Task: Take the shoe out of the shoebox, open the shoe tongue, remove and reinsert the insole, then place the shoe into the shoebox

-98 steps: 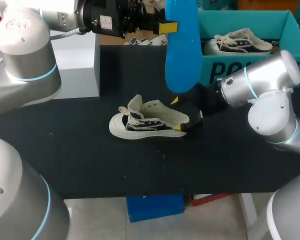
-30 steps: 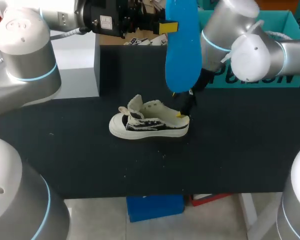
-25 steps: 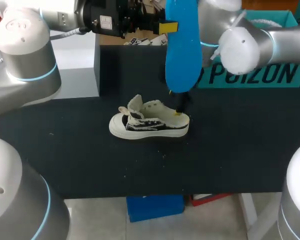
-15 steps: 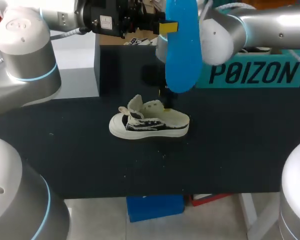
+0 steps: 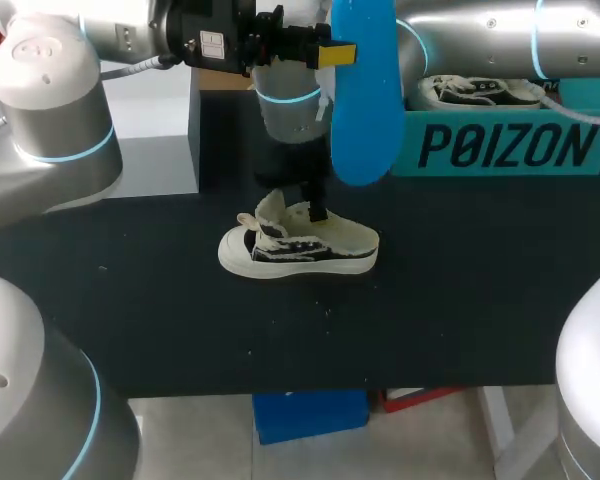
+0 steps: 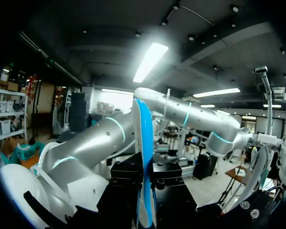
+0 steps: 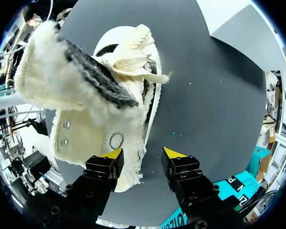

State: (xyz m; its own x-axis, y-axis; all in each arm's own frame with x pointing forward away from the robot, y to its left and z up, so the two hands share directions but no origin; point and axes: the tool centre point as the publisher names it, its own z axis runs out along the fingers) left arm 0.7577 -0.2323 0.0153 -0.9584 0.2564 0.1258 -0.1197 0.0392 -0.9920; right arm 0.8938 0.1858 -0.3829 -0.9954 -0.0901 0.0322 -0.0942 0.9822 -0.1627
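Right claw (image 7: 142,155) agape astride shoe (image 7: 86,129) rim, insole (image 5: 365,110) in left claw (image 5: 342,52)

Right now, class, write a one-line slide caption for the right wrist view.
Open right pincer at the side of the shoe, its tongue lifted, on the dark table.

A robotics lab bench. Two silver-grey jointed robot arms with glowing blue rings, the left arm (image 5: 50,90) and the right arm (image 5: 500,25), reach over a matte black table (image 5: 460,300). A teal cardboard shoebox (image 5: 500,150) stands at its far right edge, and a grey box-shaped block (image 5: 150,130) at its far left corner.
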